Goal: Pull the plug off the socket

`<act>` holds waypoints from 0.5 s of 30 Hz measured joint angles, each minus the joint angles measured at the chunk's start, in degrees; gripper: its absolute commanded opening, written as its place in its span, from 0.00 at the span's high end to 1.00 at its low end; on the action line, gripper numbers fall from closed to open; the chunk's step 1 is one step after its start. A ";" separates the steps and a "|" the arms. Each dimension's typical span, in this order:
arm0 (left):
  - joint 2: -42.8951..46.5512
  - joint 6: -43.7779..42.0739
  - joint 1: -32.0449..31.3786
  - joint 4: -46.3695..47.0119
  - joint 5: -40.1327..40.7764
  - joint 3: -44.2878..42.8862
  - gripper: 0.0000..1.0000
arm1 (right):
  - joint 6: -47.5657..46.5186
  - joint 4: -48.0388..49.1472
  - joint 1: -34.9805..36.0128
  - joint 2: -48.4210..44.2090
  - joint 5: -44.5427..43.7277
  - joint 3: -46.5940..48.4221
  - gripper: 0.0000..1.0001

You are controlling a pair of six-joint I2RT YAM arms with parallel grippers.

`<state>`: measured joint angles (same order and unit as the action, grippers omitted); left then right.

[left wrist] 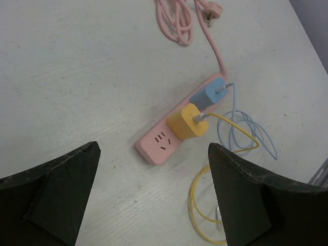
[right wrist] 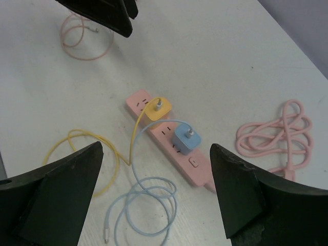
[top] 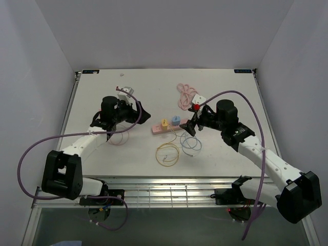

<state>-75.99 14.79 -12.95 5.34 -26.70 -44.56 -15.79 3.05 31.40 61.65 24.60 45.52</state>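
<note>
The pink power strip [top: 158, 129] lies at the table's middle. A yellow plug [top: 164, 123] and a blue plug [top: 176, 120] sit in its outlets side by side. The left wrist view shows the strip [left wrist: 159, 144], yellow plug [left wrist: 187, 122] and blue plug [left wrist: 209, 94]. The right wrist view shows the strip [right wrist: 197, 168], yellow plug [right wrist: 156, 108] and blue plug [right wrist: 185, 141]. My left gripper [top: 142, 114] is open and empty, above the table left of the strip's free end. My right gripper [top: 189, 125] is open and empty, above the strip's right end.
The strip's coiled pink cord [top: 185, 91] lies behind it. A yellow cable coil [top: 168, 154] and a blue cable coil [top: 190, 145] lie in front. A thin pink cable loop [top: 120, 137] lies under the left arm.
</note>
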 measured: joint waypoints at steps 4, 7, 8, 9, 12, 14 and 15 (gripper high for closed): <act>-1.77 -0.39 -4.11 0.63 -0.11 0.00 0.02 | -5.84 -1.95 -3.26 4.68 3.08 3.63 0.10; -2.12 -0.39 -4.70 0.68 0.15 0.15 0.02 | -5.66 -3.91 -7.10 10.49 7.52 9.64 0.10; -2.10 -0.39 -4.92 0.72 0.35 0.26 0.02 | -5.25 -4.72 -7.98 12.00 8.79 11.58 0.10; -2.10 -0.39 -5.05 0.79 0.61 0.46 0.02 | -4.55 -5.27 -8.41 13.00 10.23 13.05 0.10; -2.08 -0.35 -5.81 1.38 1.42 2.21 0.02 | -3.74 -6.69 -6.19 13.40 13.38 14.16 0.10; -2.27 0.33 -6.16 1.68 2.10 3.85 0.02 | -3.67 -7.61 -2.69 12.87 14.67 13.73 0.10; -2.62 1.22 -6.36 1.79 2.54 4.46 0.02 | -3.58 -7.98 -1.16 12.46 15.04 13.25 0.10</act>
<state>-78.61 16.01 -19.31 7.14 -24.16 -40.10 -19.38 -4.93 30.24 74.11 39.64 58.76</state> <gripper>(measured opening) 0.979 0.903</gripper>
